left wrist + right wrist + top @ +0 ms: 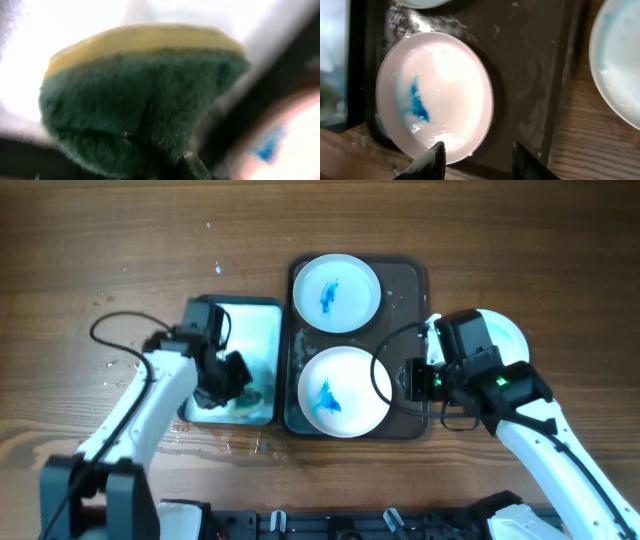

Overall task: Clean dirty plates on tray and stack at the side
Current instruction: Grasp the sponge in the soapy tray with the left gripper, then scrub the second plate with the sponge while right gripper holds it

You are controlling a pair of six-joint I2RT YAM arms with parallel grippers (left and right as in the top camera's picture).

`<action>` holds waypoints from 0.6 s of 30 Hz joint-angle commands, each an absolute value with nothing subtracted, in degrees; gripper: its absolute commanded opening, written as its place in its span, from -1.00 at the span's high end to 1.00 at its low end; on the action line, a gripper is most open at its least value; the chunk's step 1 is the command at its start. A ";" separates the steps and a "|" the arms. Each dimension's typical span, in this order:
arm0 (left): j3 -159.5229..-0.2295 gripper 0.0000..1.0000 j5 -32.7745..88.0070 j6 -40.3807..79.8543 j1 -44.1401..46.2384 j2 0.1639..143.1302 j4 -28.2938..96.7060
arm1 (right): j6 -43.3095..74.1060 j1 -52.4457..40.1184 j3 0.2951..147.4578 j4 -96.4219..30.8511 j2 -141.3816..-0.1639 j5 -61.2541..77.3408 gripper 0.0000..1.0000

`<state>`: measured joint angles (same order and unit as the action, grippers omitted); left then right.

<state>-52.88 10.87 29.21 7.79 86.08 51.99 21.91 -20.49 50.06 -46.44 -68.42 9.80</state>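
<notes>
while the left end effector [233, 376] clamps a sponge [140, 95], the right end effector [479, 156] hovers open over the tray's [410, 290] 6 o'clock plate [440, 85]; gripping its rim seems next.

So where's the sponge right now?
The sponge is in the left gripper, over the small white-bottomed tray left of the brown tray; it fills the left wrist view.

I see two white plates lying flat on the dark brown tray [408, 290] at centre frame, the upper plate [336, 292] and lower plate [343, 391], both blue-smeared. The third plate [512, 335] sits right, on wood.
</notes>
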 commanded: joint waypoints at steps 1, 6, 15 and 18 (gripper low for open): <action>-62.30 0.92 18.48 23.49 12.71 79.70 57.47 | 28.53 -20.78 50.13 -46.89 -74.37 5.23 0.13; -60.51 0.92 14.22 27.66 29.52 79.26 51.79 | 24.10 -20.78 50.13 -43.64 -85.12 13.67 0.15; -52.34 0.92 15.81 40.62 39.86 101.23 33.21 | 24.03 -20.78 50.13 -43.11 -86.59 13.65 0.14; -52.38 0.92 15.49 40.82 38.24 105.84 32.91 | 23.99 -20.78 50.13 -43.31 -86.59 13.89 0.14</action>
